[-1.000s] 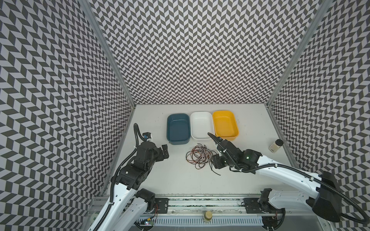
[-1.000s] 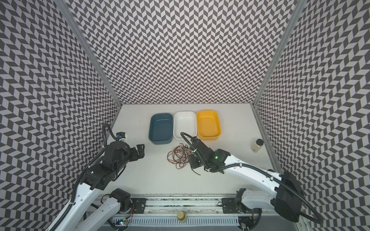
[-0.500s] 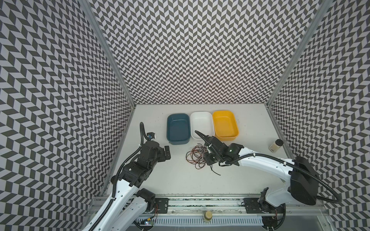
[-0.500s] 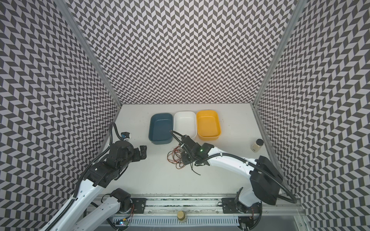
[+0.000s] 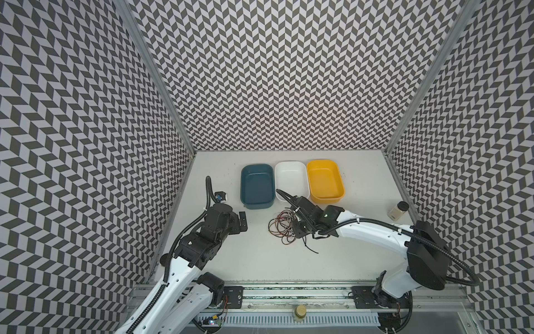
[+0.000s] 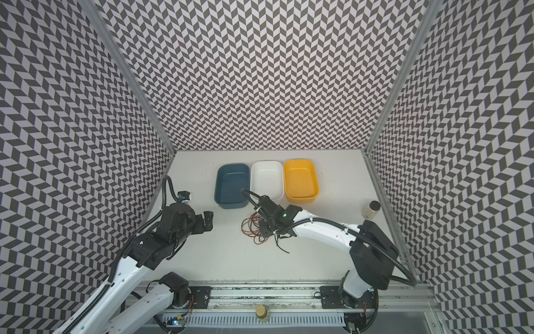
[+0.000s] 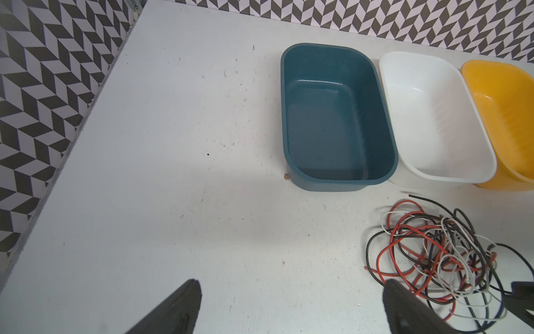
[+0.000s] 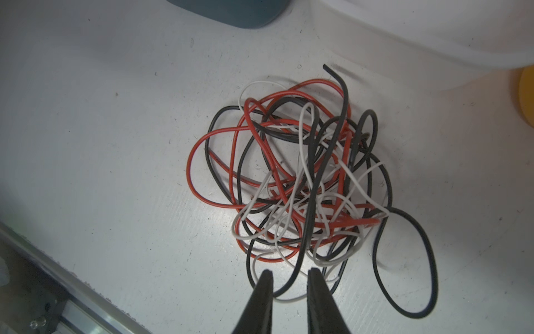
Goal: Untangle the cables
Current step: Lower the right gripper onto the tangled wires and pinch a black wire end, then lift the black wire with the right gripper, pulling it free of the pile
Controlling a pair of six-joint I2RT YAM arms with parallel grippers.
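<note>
The right gripper [image 8: 290, 276] hangs over the near edge of the cables [image 8: 294, 179]. Its fingers are close together but not shut. One black cable [image 8: 307, 231] runs between them and away into the pile. The pile lies on the table [image 5: 260, 269], just before the white tray [image 5: 257, 206]. The left gripper [image 5: 242, 221] is wide open, empty, and farther off.

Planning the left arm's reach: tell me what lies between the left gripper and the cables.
Nothing: in both top views only bare table separates the open left gripper from the cables.
</note>
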